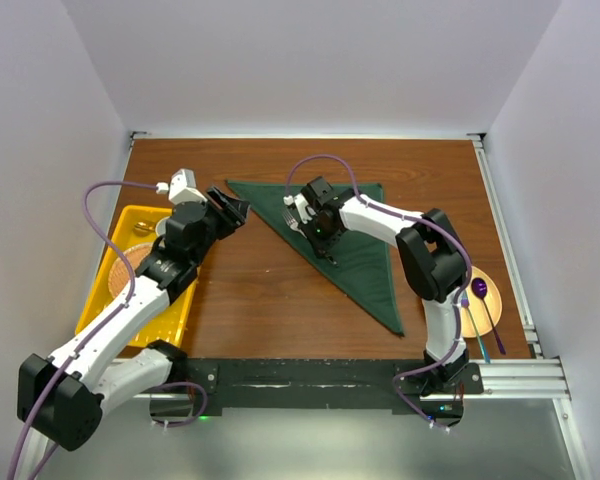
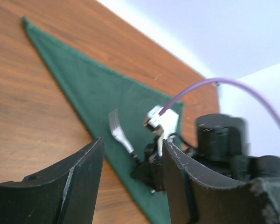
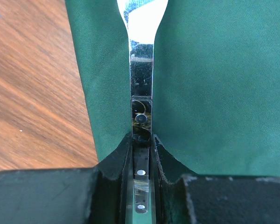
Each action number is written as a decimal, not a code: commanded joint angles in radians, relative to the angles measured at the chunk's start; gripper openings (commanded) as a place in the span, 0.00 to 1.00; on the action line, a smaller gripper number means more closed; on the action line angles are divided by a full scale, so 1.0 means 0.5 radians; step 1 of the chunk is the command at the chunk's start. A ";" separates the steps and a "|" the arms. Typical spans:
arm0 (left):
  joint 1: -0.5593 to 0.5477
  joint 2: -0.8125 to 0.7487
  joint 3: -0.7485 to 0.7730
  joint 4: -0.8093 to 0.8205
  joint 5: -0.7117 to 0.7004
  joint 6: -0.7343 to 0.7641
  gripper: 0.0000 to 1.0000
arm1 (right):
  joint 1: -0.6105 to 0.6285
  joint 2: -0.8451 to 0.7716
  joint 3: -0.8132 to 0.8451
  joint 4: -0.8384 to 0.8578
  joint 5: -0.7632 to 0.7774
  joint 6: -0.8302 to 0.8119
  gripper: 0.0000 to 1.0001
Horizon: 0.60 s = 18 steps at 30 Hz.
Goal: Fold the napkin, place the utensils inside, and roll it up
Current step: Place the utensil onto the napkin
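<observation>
A dark green napkin (image 1: 365,265) lies on the wooden table (image 1: 250,290), folded into 1 long triangle. Its wide edge runs diagonally from the far left to the near right and its tip points toward the far right.

The right gripper (image 1: 315,222) hangs over the middle of that triangle's wide edge. Its 2 fingers are clamped on the handle of a shiny metal fork (image 1: 298,226). In the right wrist view, the handle (image 3: 141,70) runs straight out from between the closed fingers (image 3: 116,158), above the cloth and close to its left edge. From the left wrist view, the fork's tines (image 2: 115,122) point away from the gripper and sit low over the napkin. Whether they touch it cannot be told.

The left gripper (image 1: 235,212) hovers just beside the napkin's far left corner with its fingers (image 2: 84,163) spread apart and nothing between them.

On the left of the table is a yellow tray (image 1: 130,212) with a round brown mat (image 1: 120,265) in it. On the near right, an orange plate (image 1: 500,300) carries a purple spoon (image 1: 480,290), with a teal utensil (image 1: 477,335) beside it.
</observation>
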 commanded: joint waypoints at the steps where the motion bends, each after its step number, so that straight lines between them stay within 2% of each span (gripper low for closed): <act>1: 0.011 0.011 -0.086 -0.052 0.025 0.059 0.57 | 0.029 -0.023 0.087 -0.016 0.058 -0.033 0.00; 7: 0.011 0.029 -0.095 -0.018 0.055 0.046 0.56 | 0.032 -0.004 0.111 -0.038 0.061 -0.023 0.05; 11: 0.011 0.023 -0.095 -0.015 0.059 0.052 0.56 | 0.032 0.014 0.108 -0.038 0.079 -0.029 0.14; 18: 0.011 0.005 -0.098 -0.018 0.077 0.049 0.56 | 0.035 0.076 0.108 -0.059 0.113 -0.042 0.23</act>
